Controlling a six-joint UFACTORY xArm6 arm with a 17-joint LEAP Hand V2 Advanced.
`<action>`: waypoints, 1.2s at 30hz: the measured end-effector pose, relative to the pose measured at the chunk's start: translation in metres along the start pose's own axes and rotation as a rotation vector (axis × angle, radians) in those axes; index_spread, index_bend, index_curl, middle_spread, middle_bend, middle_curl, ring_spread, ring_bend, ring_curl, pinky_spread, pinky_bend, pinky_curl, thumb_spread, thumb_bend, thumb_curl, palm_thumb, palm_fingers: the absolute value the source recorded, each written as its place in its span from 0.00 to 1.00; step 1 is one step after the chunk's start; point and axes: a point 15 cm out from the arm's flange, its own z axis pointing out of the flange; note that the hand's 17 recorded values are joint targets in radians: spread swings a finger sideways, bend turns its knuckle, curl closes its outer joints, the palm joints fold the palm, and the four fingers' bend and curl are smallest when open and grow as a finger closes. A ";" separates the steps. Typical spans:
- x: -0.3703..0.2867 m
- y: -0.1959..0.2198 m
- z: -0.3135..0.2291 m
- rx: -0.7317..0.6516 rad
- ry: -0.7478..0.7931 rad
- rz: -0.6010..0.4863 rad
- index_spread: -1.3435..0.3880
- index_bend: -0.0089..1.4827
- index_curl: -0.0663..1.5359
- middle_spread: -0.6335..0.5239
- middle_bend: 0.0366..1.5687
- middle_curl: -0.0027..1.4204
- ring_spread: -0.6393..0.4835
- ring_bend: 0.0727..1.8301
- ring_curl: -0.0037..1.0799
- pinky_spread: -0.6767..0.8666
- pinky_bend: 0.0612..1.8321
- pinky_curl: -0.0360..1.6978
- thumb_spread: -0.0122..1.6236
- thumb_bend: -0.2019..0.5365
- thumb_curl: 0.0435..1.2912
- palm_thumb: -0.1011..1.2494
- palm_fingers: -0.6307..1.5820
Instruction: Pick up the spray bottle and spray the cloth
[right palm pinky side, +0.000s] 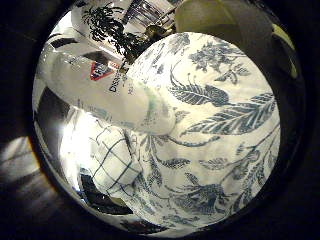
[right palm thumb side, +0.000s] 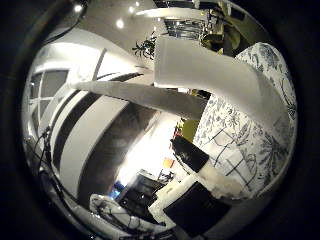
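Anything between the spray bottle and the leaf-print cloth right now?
Nothing: little finger side view shows the spray bottle directly against the leaf-print cloth.

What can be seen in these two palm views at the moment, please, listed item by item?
Spray bottle: one, white with a red-and-dark label, close against the palm, in front of the floral cloth.
Floral cloth: one, white with blue leaf and flower print, spread wide beyond the bottle.
Checked cloth: one, white with dark grid lines, on top of the floral cloth.
Potted plant: one, dark, far back in the room.
Hand: white and black parts beside the cloths; how its fingers stand cannot be told.
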 end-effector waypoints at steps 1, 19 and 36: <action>-0.003 -0.002 0.007 0.002 -0.007 -0.003 0.69 0.11 0.22 0.66 0.17 0.26 0.76 0.19 0.27 0.69 0.20 0.19 0.66 0.25 0.25 0.57 0.36; -0.014 -0.007 0.095 0.013 -0.093 0.134 0.64 0.63 0.45 0.43 0.67 0.45 0.42 0.64 0.50 0.26 0.60 0.33 0.62 0.25 0.37 0.83 0.92; -0.139 -0.007 0.047 -0.624 0.094 -0.058 0.67 0.80 0.46 0.47 0.83 0.44 0.43 0.77 0.53 0.32 0.64 0.53 0.63 0.26 0.45 0.82 0.83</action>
